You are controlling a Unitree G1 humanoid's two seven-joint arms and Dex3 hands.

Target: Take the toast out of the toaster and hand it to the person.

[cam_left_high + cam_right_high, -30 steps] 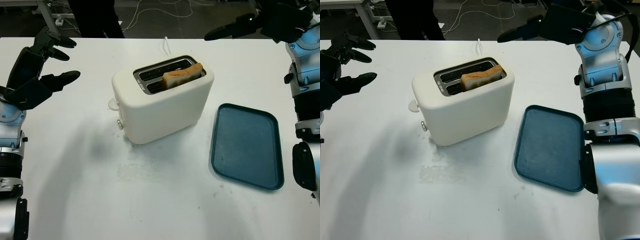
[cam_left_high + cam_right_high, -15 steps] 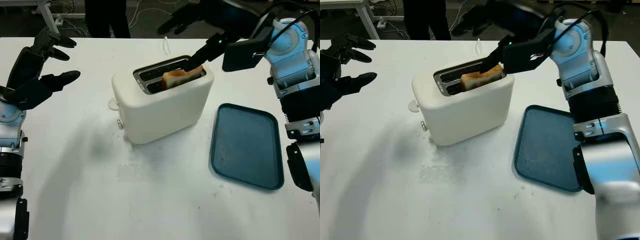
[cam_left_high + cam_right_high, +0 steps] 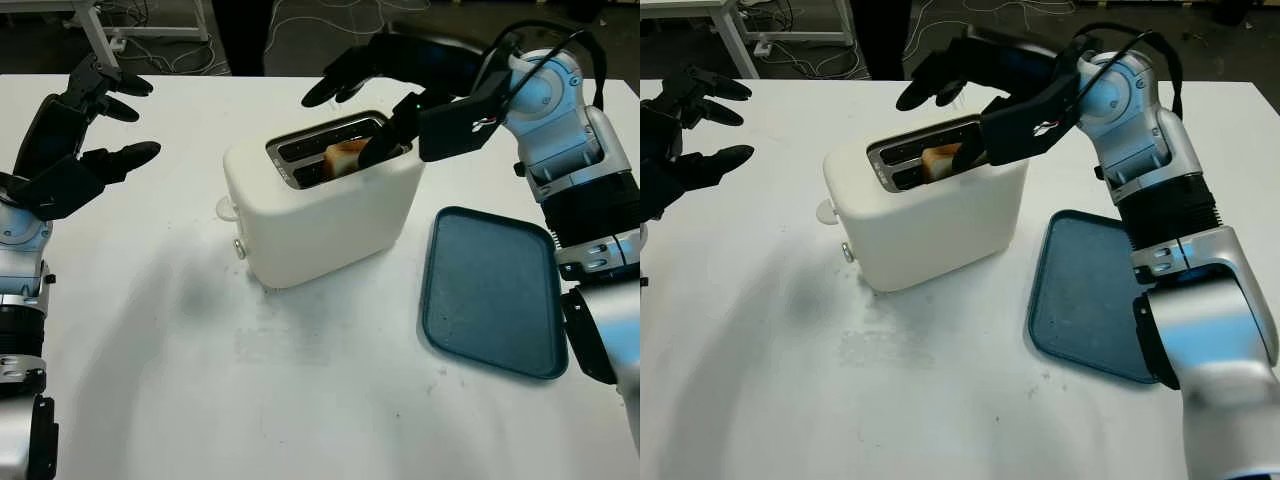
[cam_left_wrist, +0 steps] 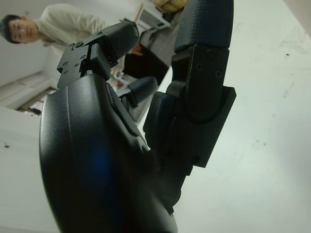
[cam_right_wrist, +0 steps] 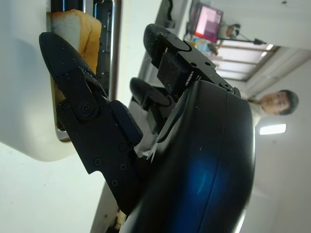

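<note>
A cream two-slot toaster [image 3: 320,205] stands mid-table. One slice of toast [image 3: 343,157] pokes up from its nearer slot. My right hand [image 3: 345,125] hovers over the toaster top, open, straddling the toast: the thumb [image 3: 385,140] lies against the slice's near side and the other fingers [image 3: 335,82] reach above the far slot. In the right wrist view the toast [image 5: 80,34] sits just beside the thumb [image 5: 82,102]. My left hand [image 3: 95,130] is open, raised over the table's far left. A person [image 4: 29,29] stands beyond the table.
A dark teal tray [image 3: 495,290] lies flat to the right of the toaster, near the right arm. The person's dark legs [image 3: 240,30] show past the far table edge, with cables on the floor behind. White tabletop spreads in front of the toaster.
My right hand has swung in from the far right and come down over the toaster, its thumb now covering the toast's right end. The left hand has not moved.
</note>
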